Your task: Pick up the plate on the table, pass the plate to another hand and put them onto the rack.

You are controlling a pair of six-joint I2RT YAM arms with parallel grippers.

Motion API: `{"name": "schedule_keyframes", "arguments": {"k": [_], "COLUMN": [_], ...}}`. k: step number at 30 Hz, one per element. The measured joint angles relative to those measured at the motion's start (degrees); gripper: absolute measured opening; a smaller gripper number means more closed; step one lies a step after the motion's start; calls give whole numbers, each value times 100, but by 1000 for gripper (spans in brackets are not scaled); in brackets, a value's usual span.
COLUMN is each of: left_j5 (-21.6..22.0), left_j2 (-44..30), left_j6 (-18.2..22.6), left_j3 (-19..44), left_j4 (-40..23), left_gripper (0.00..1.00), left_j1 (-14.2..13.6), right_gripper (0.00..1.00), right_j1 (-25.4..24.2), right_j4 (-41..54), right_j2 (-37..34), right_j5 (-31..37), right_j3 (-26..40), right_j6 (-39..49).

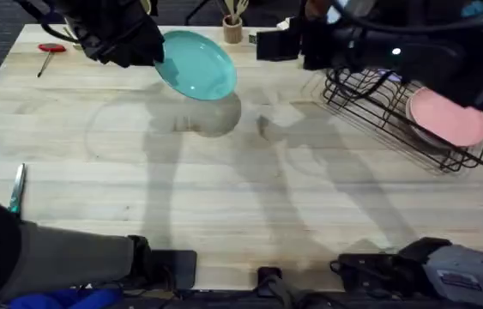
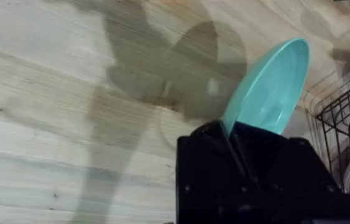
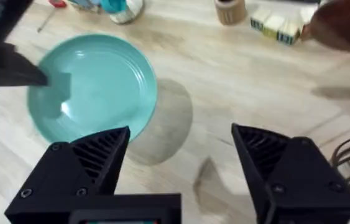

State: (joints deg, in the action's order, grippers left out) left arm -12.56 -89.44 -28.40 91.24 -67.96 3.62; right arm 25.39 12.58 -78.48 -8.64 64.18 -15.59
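The teal plate [image 1: 196, 64] hangs tilted above the far middle of the table, its shadow on the wood below. My left gripper [image 1: 157, 51] is shut on the plate's left rim; in the left wrist view the plate [image 2: 268, 93] rises edge-on from between my fingers [image 2: 230, 134]. My right gripper [image 1: 277, 45] hovers to the plate's right, open and holding nothing. Its wrist view shows the plate [image 3: 94, 93] beyond its own spread fingers [image 3: 181, 155], with the left gripper [image 3: 38, 74] clamped on the rim. The black wire rack [image 1: 378, 112] stands at the far right.
A pink plate [image 1: 447, 118] stands in the rack's right end. A wooden cup with sticks [image 1: 233, 31] is at the back edge. A red-handled tool [image 1: 51, 49] lies at the far left, a green-handled one [image 1: 16, 190] at the left edge.
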Motion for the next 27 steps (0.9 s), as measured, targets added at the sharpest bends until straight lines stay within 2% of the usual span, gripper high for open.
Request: {"name": "schedule_keyframes", "arguments": {"k": [11, 27], "left_j5": [-425, -656], "left_j2": [1, 1], "left_j6": [506, 704], "left_j3": [0, 0], "left_j4": [-2, -2], "left_gripper": [41, 41], "left_j1": [0, 0], "right_gripper": [995, 995], "right_j1": [0, 27], "right_j4": [-196, -712], "right_j2": [-394, -1095], "right_j5": [2, -4], "right_j3": [0, 7], "right_j6": [-761, -1726]}}
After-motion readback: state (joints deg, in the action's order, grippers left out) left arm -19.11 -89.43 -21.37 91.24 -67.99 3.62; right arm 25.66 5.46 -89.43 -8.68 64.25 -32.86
